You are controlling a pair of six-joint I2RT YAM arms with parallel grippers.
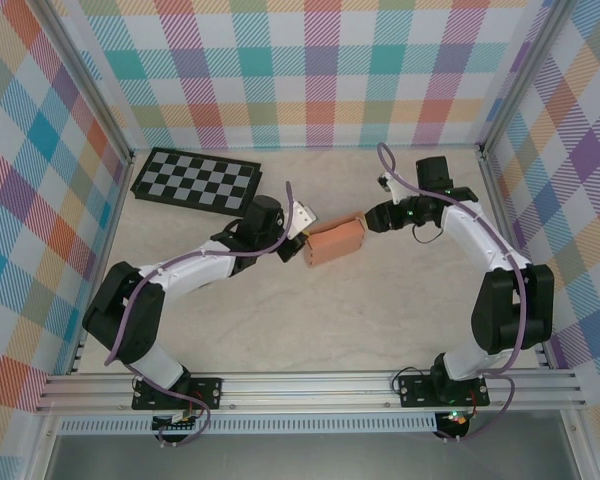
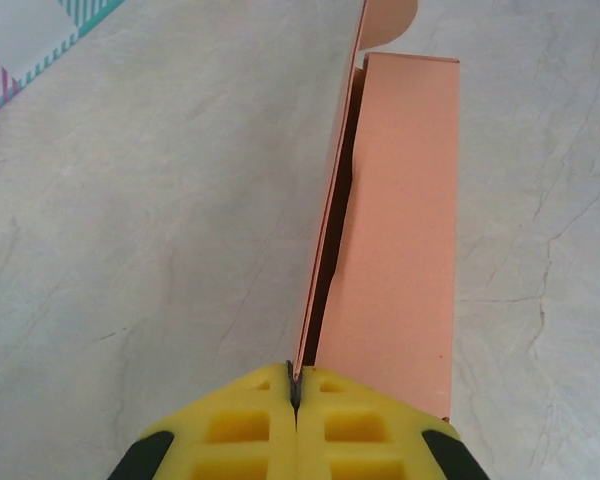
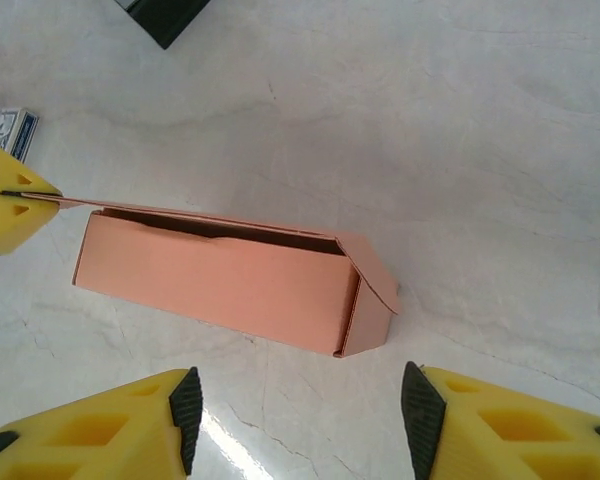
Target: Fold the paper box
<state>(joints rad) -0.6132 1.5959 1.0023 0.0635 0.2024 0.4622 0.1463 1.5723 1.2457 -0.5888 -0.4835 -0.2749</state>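
The paper box is a salmon-orange long carton lying on the table mid-way between the arms. In the left wrist view the box stretches away from my left gripper, which is shut on the near edge of its thin upright lid flap. The right wrist view shows the box with its long lid slightly ajar and an end flap folded over at the right. My right gripper stands open just short of that end, with nothing between its fingers. The left gripper's yellow fingers pinch the lid at the far end.
A black-and-grey checkerboard lies at the back left of the table. Plaid walls and an aluminium frame enclose the marble-look table top. A small white-and-blue object shows beside the left gripper.
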